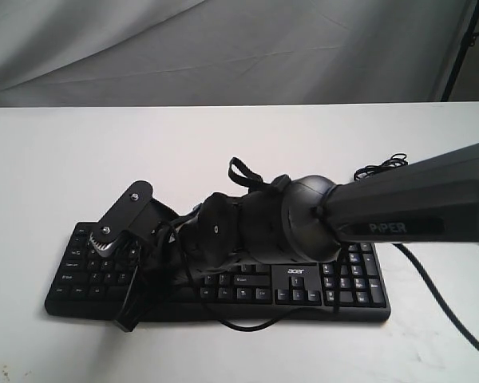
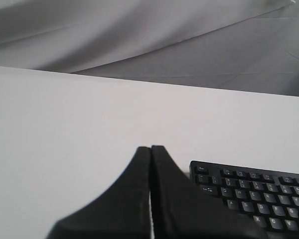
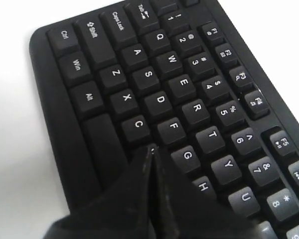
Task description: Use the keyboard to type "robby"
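Because a single narrow point strikes one key cleanly, we hold our right tool [image 3: 152,152] pressed together over the keyboard [image 1: 347,281], its tip by the C, F and G keys — the key beneath is hidden. The keyboard lies on the white table [image 1: 223,136]. Our left tool [image 2: 150,152], likewise pressed together, hangs off the keyboard's corner; our arm covers its middle.
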